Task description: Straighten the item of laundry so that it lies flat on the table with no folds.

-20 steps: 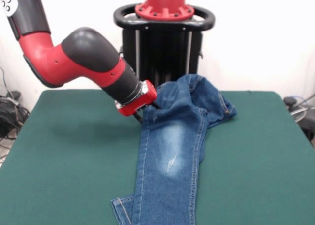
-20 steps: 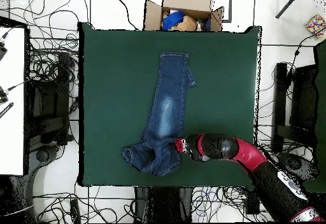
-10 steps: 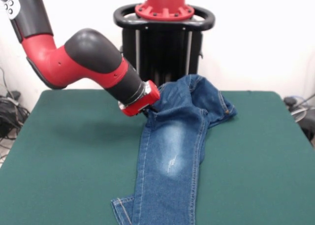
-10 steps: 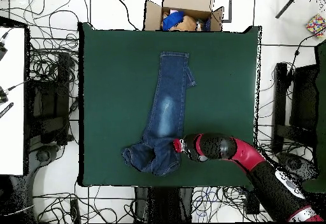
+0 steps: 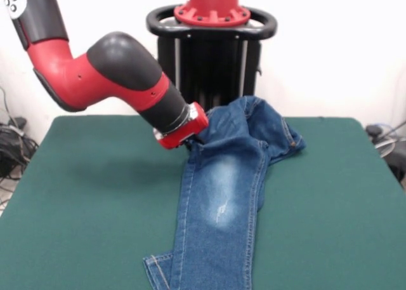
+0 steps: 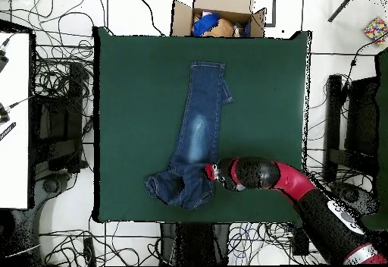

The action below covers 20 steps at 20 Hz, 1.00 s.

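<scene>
The blue denim item of laundry [image 5: 222,201] lies on the green table [image 5: 95,195]. Its legs are stacked one on the other and run to the near edge, and its waist is bunched in a heap at the far side. Seen from overhead, the item of laundry [image 6: 198,127] stretches from a hem near the box down to a crumpled waist. My gripper [image 5: 192,139] is low at the left edge of the denim just below the bunched waist, its tip hidden against the cloth. In the overhead view the gripper [image 6: 209,172] meets the same edge on the table [image 6: 136,89].
The black pedestal [image 5: 211,55] stands just behind the bunched waist. An open cardboard box [image 6: 220,14] with items sits off the table's top edge in the overhead view. Cables cover the floor around, and a white surface [image 6: 14,120] stands at the left.
The arm has shifted slightly toward the jeans, bringing the gripper from beside the denim's edge onto it. The jeans look much the same.
</scene>
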Each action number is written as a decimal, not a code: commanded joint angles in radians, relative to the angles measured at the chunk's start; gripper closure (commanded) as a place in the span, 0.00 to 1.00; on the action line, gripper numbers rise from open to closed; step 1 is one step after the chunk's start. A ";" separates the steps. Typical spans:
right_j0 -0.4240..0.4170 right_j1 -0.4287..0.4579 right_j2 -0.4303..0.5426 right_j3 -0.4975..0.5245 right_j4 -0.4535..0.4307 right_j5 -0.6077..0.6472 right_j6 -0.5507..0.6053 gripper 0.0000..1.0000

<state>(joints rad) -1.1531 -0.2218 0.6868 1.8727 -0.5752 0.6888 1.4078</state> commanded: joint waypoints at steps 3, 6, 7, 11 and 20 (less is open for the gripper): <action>0.073 -0.239 0.086 0.093 0.056 -0.043 0.108 1.00; 0.106 -0.457 0.106 0.180 0.121 -0.018 0.186 1.00; 0.118 -0.518 0.105 0.203 0.142 -0.016 0.208 1.00; 0.161 -0.687 0.084 0.254 0.224 0.006 0.227 1.00; 0.183 -0.855 0.045 0.341 0.394 -0.006 0.171 1.00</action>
<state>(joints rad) -0.9994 -0.9007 0.7079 2.1298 -0.2919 0.6892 1.4078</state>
